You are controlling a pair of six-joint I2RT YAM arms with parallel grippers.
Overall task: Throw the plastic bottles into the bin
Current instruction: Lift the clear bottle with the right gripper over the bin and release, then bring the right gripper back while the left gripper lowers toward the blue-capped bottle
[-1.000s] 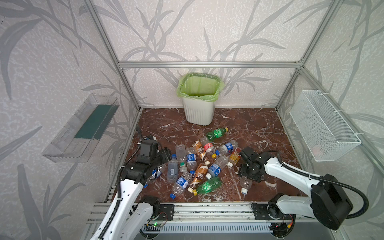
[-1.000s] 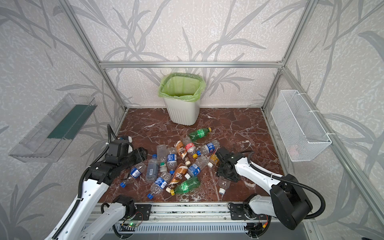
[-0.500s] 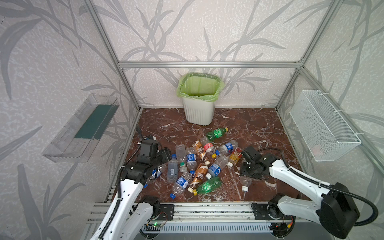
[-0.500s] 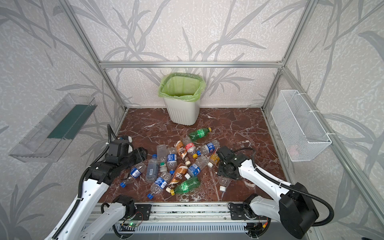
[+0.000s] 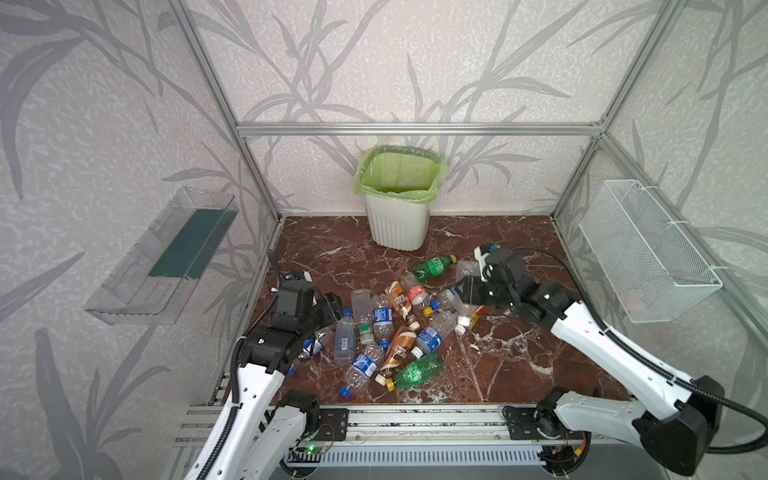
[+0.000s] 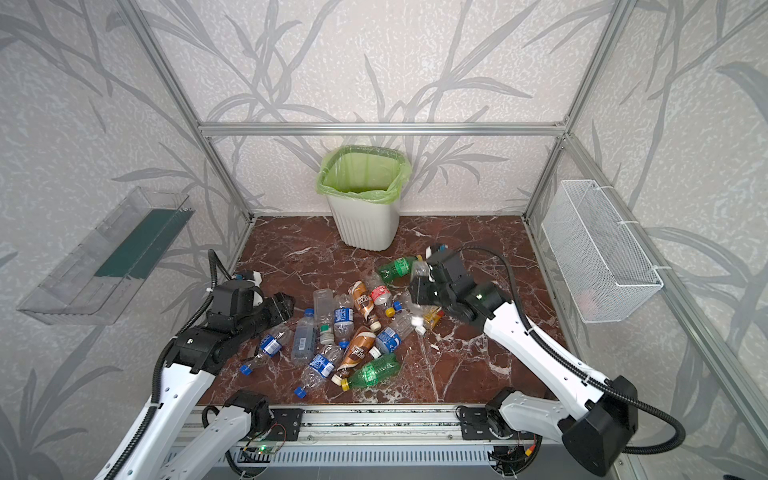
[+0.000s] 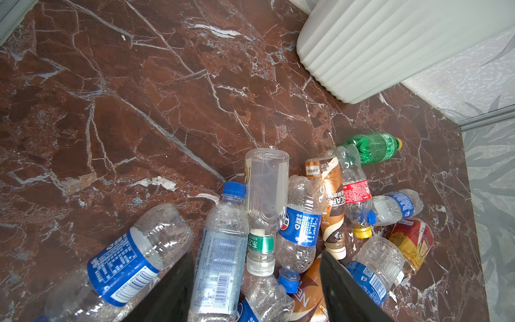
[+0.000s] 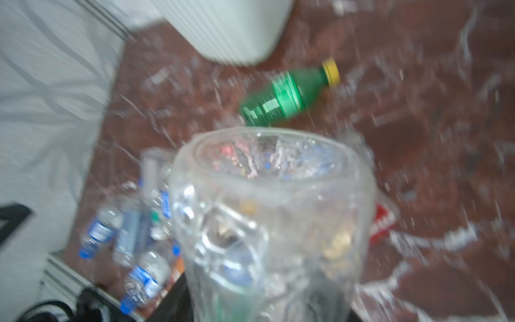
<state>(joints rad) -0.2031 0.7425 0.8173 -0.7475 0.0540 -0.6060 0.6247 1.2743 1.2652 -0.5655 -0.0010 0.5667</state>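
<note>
Several plastic bottles (image 5: 390, 328) lie in a heap on the brown marble floor in both top views. The white ribbed bin (image 5: 397, 224) with a green bag stands at the back against the wall. My right gripper (image 5: 467, 291) hangs above the heap's right end, shut on a crumpled clear bottle (image 8: 273, 223) whose white cap points down (image 6: 415, 321). A green bottle (image 5: 432, 268) lies between it and the bin. My left gripper (image 7: 256, 290) is open well above the heap's left side, fingers (image 7: 172, 292) pointing toward a pale-labelled bottle (image 7: 220, 259) lying on the floor.
A clear plastic tray (image 5: 166, 257) hangs on the left wall. On the right wall hangs a white wire mesh basket (image 5: 648, 257). Bare floor (image 5: 519, 361) lies right of the heap. An aluminium rail (image 5: 415, 419) runs along the front edge.
My right gripper shut on the clear bottle at the front right and lifted it off the floor, moving back toward the bin. The left arm has not moved.
</note>
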